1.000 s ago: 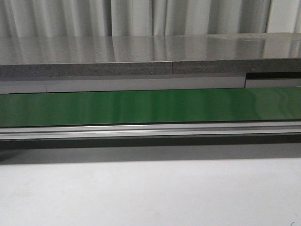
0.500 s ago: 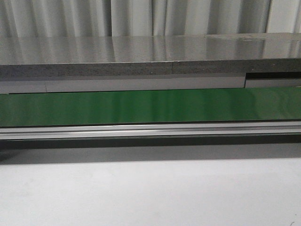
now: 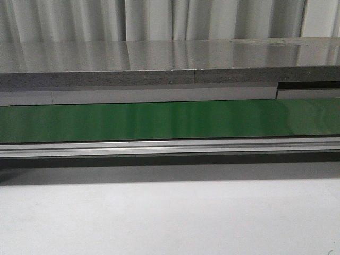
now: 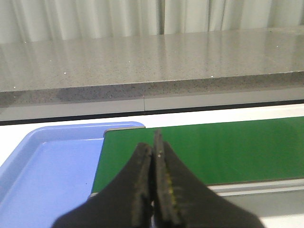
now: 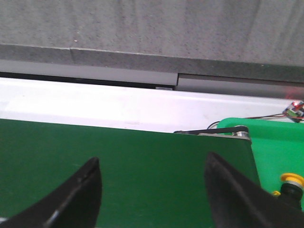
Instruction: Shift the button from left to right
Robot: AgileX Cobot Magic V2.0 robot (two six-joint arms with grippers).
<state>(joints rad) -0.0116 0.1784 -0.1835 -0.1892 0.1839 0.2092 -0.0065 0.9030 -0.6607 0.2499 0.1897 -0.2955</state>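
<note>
The left gripper [image 4: 153, 156] is seen clenched, its 2 black fingers [image 4: 140, 180] pressed flat against each other with nothing between them. It is held above the near edge of the green conveyor belt [image 4: 213, 147], just beside the end where a blue tray [image 4: 42, 175] meets the belt. Beyond the belt a white strip and a grey speckled counter [image 4: 142, 61] are seen, with pale curtains [image 4: 95, 19] behind.

The right gripper [image 5: 152, 185] is released, its 2 dark fingers [image 5: 80, 194] set wide apart over the green belt [image 5: 118, 161], with nothing held. The belt's end roller [image 5: 223, 131] is seen just past the fingers, and a bright green bin [image 5: 280, 147] is placed against that end. The button [image 5: 290, 183] is seen in that bin, close to the outer finger; only its yellow cap and a little dark body below are shown, the rest being cut off. A small red-lit part with wires [image 5: 294, 108] lies near the bin's far side.

In the front view, only the belt [image 3: 170, 119], its aluminium rail [image 3: 170, 147], the counter [image 3: 170, 58] and a white table [image 3: 170, 218] are shown; neither gripper is visible there.
</note>
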